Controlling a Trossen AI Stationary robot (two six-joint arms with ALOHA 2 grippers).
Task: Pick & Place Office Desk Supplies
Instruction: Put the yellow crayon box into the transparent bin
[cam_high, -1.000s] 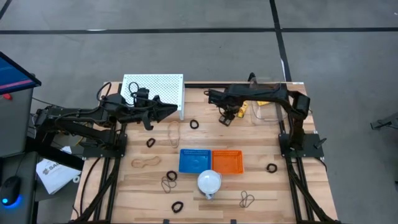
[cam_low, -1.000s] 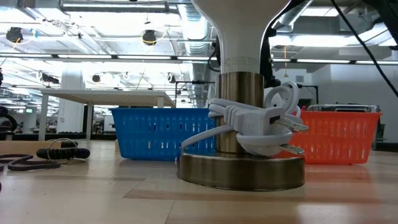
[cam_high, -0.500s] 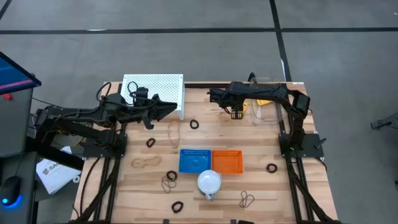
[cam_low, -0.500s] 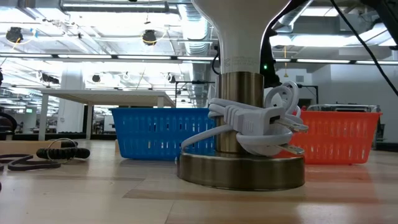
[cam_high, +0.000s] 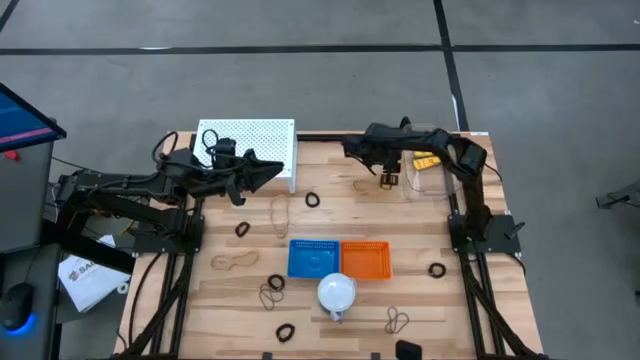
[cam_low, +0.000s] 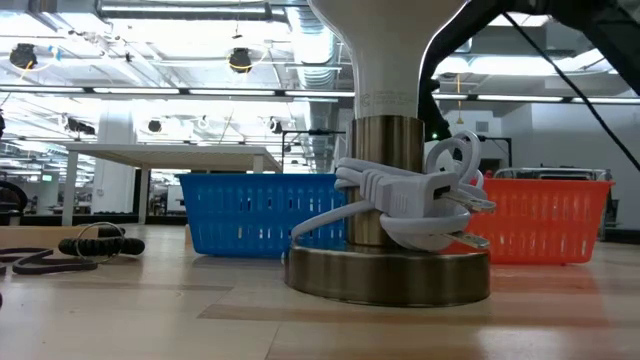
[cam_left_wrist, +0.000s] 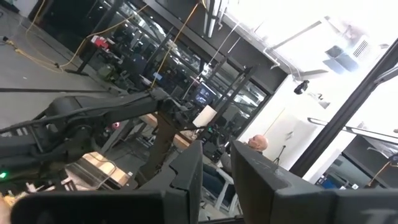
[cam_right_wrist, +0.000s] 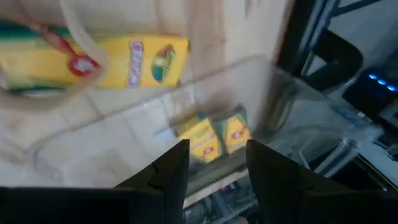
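Between the fingers of the right gripper (cam_right_wrist: 217, 150) a small yellow pack sits: they stand moderately parted, closed on it, above the wall of the clear tub (cam_high: 432, 180) at the table's far right corner. Judging by that pose, the step in hand looks like putting the yellow pack inside the tub. To do it well, the gripper should clear the tub's rim before dropping, come down inside it, and open to let the pack go; the slick wall close by could catch a finger or tip the tub. The left gripper (cam_high: 270, 172) waits over the far left of the table, just beside the white perforated panel (cam_high: 245, 140). Its fingers are only narrowly parted, with nothing between them, and they point off into the room. Farther out, the loose supplies lie spread on the wood, well apart from both grippers: one black ring (cam_high: 312, 200) near the middle, another ring (cam_high: 436, 269) by the right edge, a rubber band (cam_high: 232, 262) on the left and a second band (cam_high: 397, 320) near the front. The blue basket (cam_high: 296, 268) and orange basket (cam_high: 378, 268) stand touching side by side at the centre, with the lamp (cam_high: 337, 292) just in front of them
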